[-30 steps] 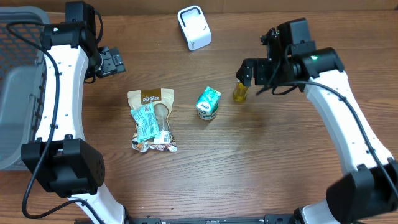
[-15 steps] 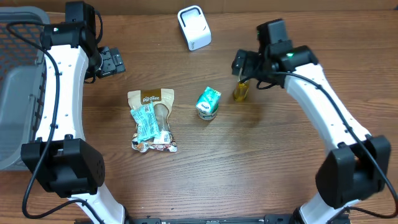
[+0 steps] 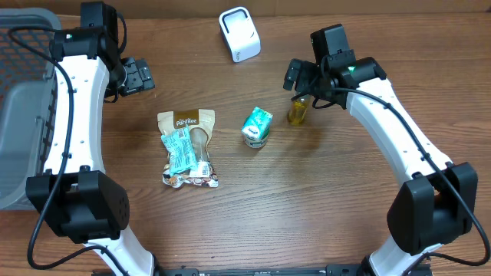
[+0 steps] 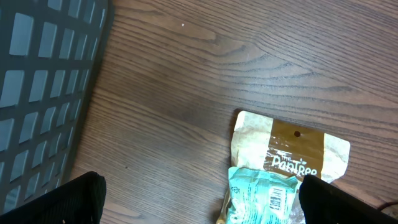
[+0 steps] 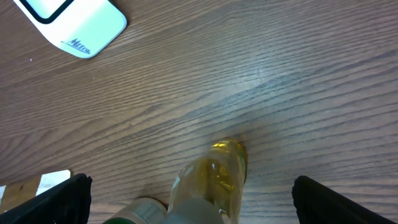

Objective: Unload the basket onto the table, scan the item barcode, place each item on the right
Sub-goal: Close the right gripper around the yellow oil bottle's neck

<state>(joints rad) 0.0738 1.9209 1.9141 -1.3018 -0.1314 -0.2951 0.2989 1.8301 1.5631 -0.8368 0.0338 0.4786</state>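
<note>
Right end effector (image 3: pixel 296 84) spread wide over yellow bottle (image 3: pixel 297 113), seemingly liquid-filled

A brown wood-grain counter (image 3: pixel 307 199) fills nearly all of the overhead view, its grain running from side to side. Soft, even light is cast on it, and only faint shadows are seen. A grey mesh-walled basket (image 3: pixel 15 115) is set at its left edge. A paler band (image 3: pixel 399 4) is seen along the far edge.
</note>
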